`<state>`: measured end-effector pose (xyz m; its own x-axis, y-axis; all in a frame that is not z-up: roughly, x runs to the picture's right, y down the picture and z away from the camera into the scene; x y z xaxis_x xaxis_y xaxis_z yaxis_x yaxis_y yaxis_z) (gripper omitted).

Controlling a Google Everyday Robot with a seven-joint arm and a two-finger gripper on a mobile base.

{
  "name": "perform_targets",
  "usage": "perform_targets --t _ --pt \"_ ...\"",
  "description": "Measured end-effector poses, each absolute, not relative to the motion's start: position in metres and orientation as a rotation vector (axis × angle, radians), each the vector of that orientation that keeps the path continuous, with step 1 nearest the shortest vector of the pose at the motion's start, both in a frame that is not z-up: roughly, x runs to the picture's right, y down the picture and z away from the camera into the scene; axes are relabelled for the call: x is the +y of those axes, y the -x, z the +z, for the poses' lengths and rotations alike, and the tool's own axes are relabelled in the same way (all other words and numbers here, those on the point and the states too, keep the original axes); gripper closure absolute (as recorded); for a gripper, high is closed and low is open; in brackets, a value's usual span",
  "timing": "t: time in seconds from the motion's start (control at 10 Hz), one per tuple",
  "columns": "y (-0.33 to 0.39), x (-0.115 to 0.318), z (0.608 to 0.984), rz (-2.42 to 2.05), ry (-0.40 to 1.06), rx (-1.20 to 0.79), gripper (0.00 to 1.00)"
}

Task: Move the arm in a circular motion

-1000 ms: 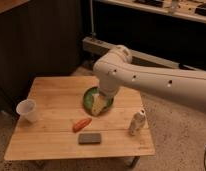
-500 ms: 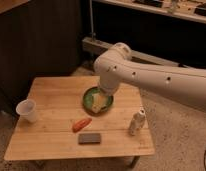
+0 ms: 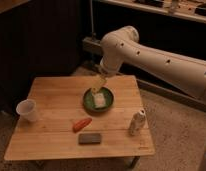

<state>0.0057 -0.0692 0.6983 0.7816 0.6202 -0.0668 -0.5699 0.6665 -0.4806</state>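
The white arm (image 3: 151, 57) reaches in from the right and bends down in front of the green plate (image 3: 110, 101). Its pale gripper (image 3: 99, 83) hangs high above the table. I cannot tell how wide it is set. 1 white bottle (image 3: 136, 122) stands right of the plate.

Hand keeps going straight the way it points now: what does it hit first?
Probably the table top in front of the green bowl: the hand, at the arm's tip, points down over it. Depth is unclear.

Dim room: dark wood panelling (image 3: 41, 40), speckled floor (image 3: 181, 137), wooden table (image 3: 53, 92).
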Motion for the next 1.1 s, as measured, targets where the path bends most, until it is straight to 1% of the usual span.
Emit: perform_targets --t 0.3,0.6,0.8,1.0,1.1 --pt "0.000 -0.110 0.721 0.695 0.528 -0.190 0.03" --pt "-0.026 -0.132 0.744 0.805 0.493 -0.179 0.03" --pt "-0.052 -0.128 0.758 0.895 0.479 -0.137 0.03" --pt "-0.109 -0.110 0.772 1.012 0.457 -0.052 0.03" --pt "-0.126 -0.103 0.774 1.048 0.452 -0.027 0.03"
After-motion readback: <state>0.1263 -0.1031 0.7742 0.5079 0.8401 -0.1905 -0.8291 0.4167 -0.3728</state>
